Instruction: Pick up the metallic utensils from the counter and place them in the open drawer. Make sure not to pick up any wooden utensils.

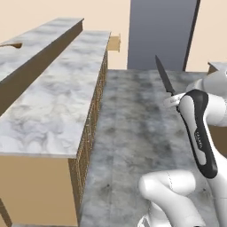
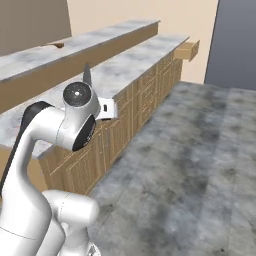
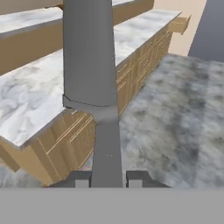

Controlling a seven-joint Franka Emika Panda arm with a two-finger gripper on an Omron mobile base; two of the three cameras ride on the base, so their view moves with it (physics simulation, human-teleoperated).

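The gripper (image 3: 108, 178) is clamped on the handle of the dark, pointed-bladed metal knife (image 1: 165, 76), held in the air above the grey floor, off to the right of the long white-grey marble counter (image 1: 48, 111). The blade points up and away. It looks rigid, light and smooth, so a handle grip seems soundest. The shallow tan wooden open drawer (image 2: 189, 50) juts out at the counter's far end, well apart

knife (image 3: 89, 65) tip cut off at top edge, wooden spoon (image 1: 11, 45) cropped at left edge
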